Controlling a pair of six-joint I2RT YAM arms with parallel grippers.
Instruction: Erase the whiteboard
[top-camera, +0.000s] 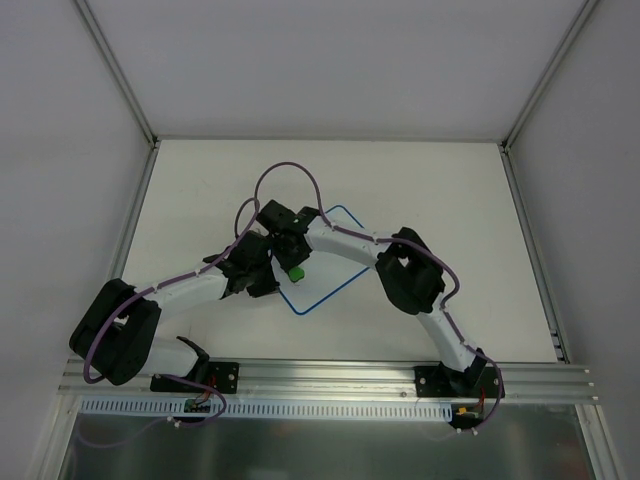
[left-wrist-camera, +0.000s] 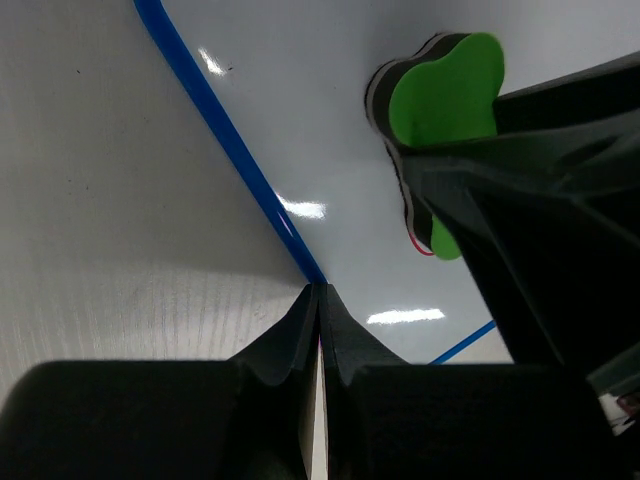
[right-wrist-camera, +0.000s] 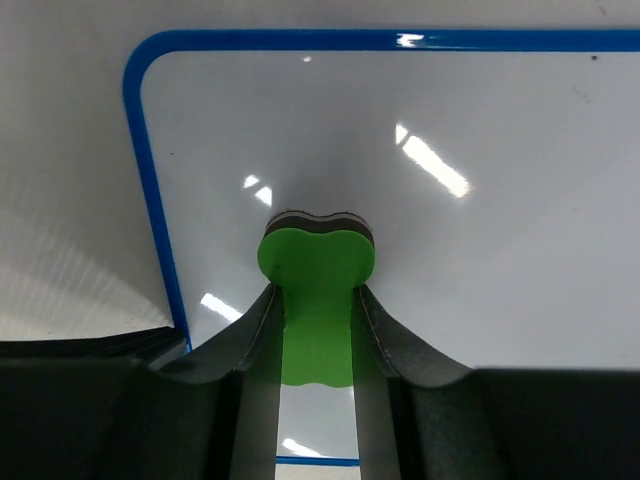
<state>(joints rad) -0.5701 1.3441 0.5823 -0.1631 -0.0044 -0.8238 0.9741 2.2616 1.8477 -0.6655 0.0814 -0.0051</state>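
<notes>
A white bench (top-camera: 200, 200) fills the floor of a booth closed in by plain white panels on metal posts. A slotted metal rail (top-camera: 330, 378) runs along the 6 o'clock edge.

The whiteboard (top-camera: 330, 278) lies flat near the middle of the bench, turned like a diamond. Its long axis seems to run from about 8 to 2 o'clock, though the arms cover much of it.

The left arm reaches low from 7 o'clock. The left gripper (left-wrist-camera: 319, 295) has its jaws pressed together, tips on the board's blue border. The right arm comes from 5 o'clock, its elbow bent out toward 3 o'clock and its wrist pointing toward 9. The right gripper (right-wrist-camera: 315, 292) has its jaws clamped on a green eraser (right-wrist-camera: 317, 262), which is pressed onto the white surface near a rounded corner.
</notes>
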